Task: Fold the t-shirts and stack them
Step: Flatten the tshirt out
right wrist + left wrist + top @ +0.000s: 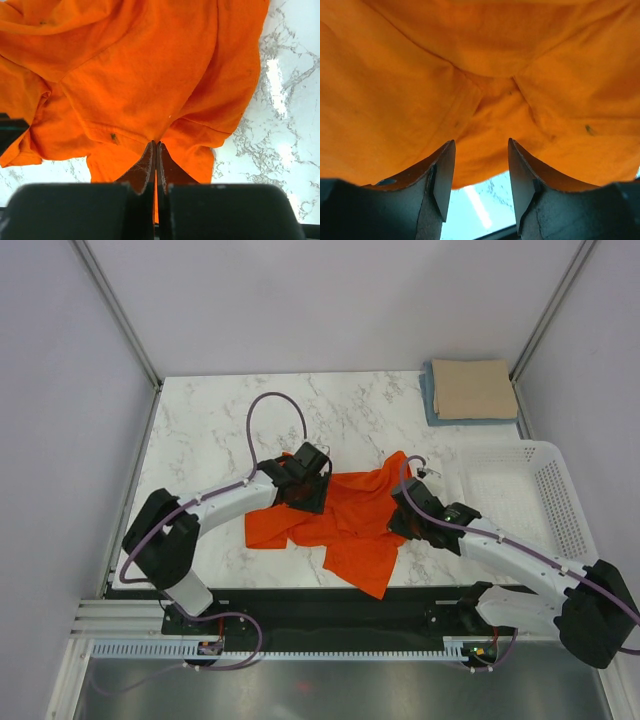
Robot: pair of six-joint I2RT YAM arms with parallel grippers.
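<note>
- Orange t-shirt [345, 515]: plain, soft, bright orange cloth. It lies unfolded and crumpled on the marble-patterned bench [200, 430], at the near middle between the two arms. One corner trails toward the near edge, and a narrow tip reaches toward the far right.
- Surface of the orange t-shirt [150, 75]: deep creases, with overlapping layers and a stitched hem along the lower edge. A small dark speck [114, 136] sits near that hem.
- Tan-beige t-shirt [475, 388]: folded into a neat rectangle at the far right corner of the bench, well apart from the orange one.
- Light blue t-shirt [431, 400]: lies under the tan-beige one, with only its left and near edges showing.
- Left fingers [444, 172]: about half open with nothing between them. Orange cloth [480, 75] fills the view just beyond the tips, and the bench shows through the gap.
- Right fingers [145, 170]: pressed together, pinching a thin fold of orange cloth at the hem.
- Basket [560, 505]: white perforated plastic, on the right side of the bench beside the right arm [500, 545].
</note>
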